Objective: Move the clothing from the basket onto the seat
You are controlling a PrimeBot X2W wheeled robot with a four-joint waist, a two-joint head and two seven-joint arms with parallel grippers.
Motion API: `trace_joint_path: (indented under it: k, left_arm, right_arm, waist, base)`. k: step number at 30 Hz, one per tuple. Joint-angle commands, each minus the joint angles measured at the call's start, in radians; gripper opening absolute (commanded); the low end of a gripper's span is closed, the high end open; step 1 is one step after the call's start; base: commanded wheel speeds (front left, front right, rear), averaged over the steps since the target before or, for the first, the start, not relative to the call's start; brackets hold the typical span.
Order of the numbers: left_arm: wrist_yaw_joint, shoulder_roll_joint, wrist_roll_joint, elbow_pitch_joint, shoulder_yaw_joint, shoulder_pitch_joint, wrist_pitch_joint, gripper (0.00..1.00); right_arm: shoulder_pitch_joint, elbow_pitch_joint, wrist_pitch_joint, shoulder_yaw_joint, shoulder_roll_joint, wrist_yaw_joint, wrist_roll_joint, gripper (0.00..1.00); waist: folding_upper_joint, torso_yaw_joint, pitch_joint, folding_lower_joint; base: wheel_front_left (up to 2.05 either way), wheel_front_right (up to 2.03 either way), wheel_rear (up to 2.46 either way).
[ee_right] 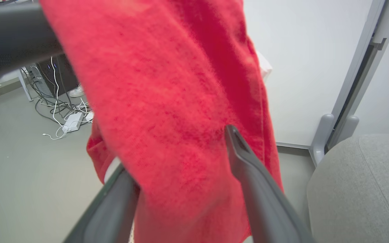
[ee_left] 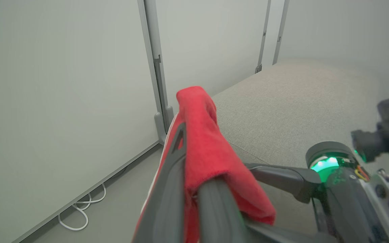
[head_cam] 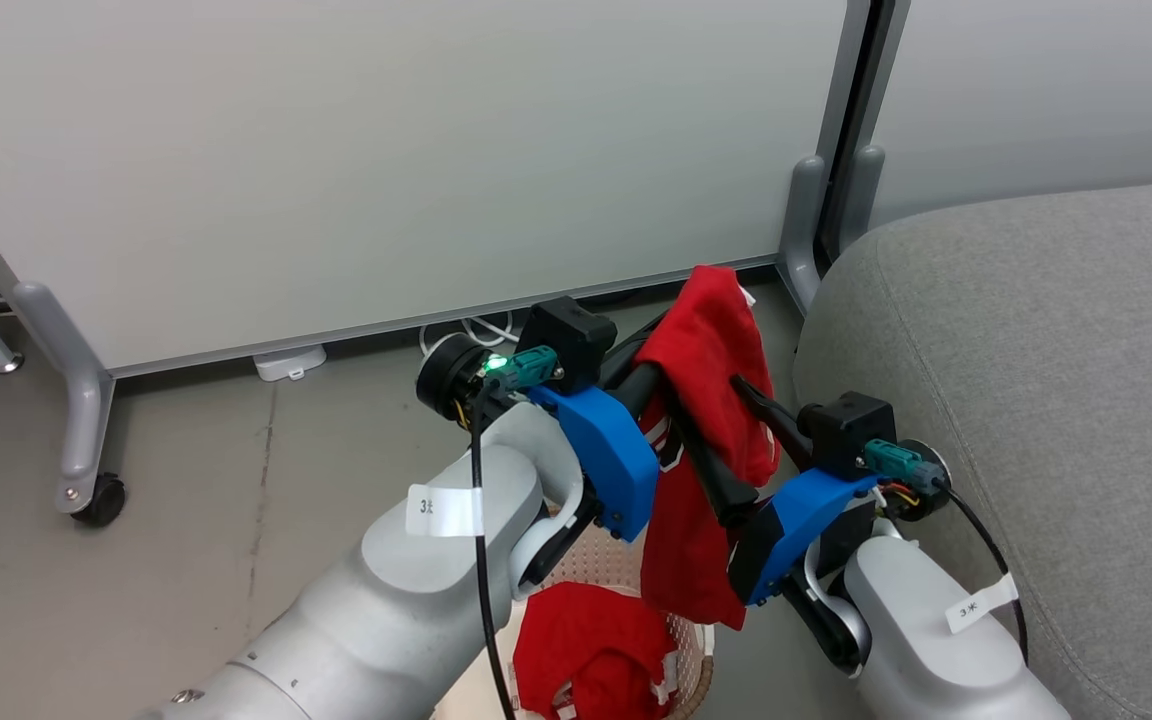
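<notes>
Inspecting the lift stage: red garment (head_cam: 706, 330) found raised above the basket (head_cam: 701, 665), draped over dark fingers and hanging toward 6 o'clock in the head view. Lower hem overlapping the basket rim in that view; actual clearance not determinable. Positioned between both arms, at 9 o'clock of the seat (head_cam: 1036, 380), near its rounded edge and not touching it.

Left end effector (ee_left: 187, 145): judged pinched on the red garment, with cloth folded over one finger and filling the narrow gap in the left wrist view. Held high, probably to draw the long hem out past the basket wall.

Right end effector (ee_right: 177, 152): spread wide, one finger in front of the fabric and the other behind it, no nip seen. Placed so, by judgement, to steady the hanging cloth or to take a second hold lower down.

Second red garment (head_cam: 586, 640), white-trimmed, lying in the basket at 6 o'clock beneath the left forearm.

Transfer judged unfinished: one piece aloft, one in the basket. Next move likely a carry toward 3 o'clock. Risk noted of the loose drape slipping off or the hem snagging the rim.
</notes>
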Motion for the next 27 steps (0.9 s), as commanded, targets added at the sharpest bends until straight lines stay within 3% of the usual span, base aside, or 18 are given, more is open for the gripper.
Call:
trace_joint_path:
  k: [1, 2, 3, 4, 25, 26, 27]
  left_arm:
    - [0.002, 0.000, -0.009, -0.002, -0.007, -0.016, -0.005, 0.00]
    - [0.003, 0.000, -0.014, -0.003, -0.013, -0.018, -0.005, 0.00]
    - [0.004, 0.000, -0.020, -0.002, -0.018, -0.020, -0.006, 0.00]
    - [0.006, 0.000, -0.024, -0.002, -0.021, -0.022, -0.008, 0.00]
    - [0.019, 0.000, -0.081, 0.045, -0.080, -0.046, -0.049, 0.00]
    - [0.020, 0.000, -0.084, 0.047, -0.082, -0.046, -0.049, 0.06]
    - [0.019, 0.000, -0.087, 0.048, -0.083, -0.046, -0.051, 0.45]
  right_arm:
    - [-0.022, 0.021, -0.011, 0.003, -0.002, 0.000, 0.011, 1.00]
    - [-0.028, 0.034, -0.012, 0.007, -0.002, 0.000, 0.022, 1.00]
    - [-0.035, 0.045, -0.016, 0.011, -0.002, 0.000, 0.030, 0.36]
    - [-0.042, 0.053, -0.019, 0.019, -0.002, 0.000, 0.039, 0.00]
    - [-0.071, 0.105, -0.047, 0.081, -0.002, 0.000, 0.125, 0.00]
    - [-0.072, 0.103, -0.048, 0.081, -0.002, 0.000, 0.127, 0.00]
    - [-0.070, 0.099, -0.048, 0.081, -0.002, 0.000, 0.127, 0.00]
  waist:
    - [0.0000, 0.002, 0.000, -0.0001]
    - [0.0000, 0.003, 0.000, -0.0001]
    - [0.0000, 0.005, 0.000, -0.0001]
    - [0.0000, 0.005, 0.000, -0.0001]
    - [0.0000, -0.016, -0.007, -0.0001]
    - [0.0000, -0.017, -0.007, -0.0001]
    - [0.0000, -0.018, -0.006, -0.0001]
  base:
    - [0.00, 0.00, 0.00]
    - [0.00, 0.00, 0.00]
    - [0.00, 0.00, 0.00]
    - [0.00, 0.00, 0.00]
    - [0.00, 0.00, 0.00]
    - [0.00, 0.00, 0.00]
    - [0.00, 0.00, 0.00]
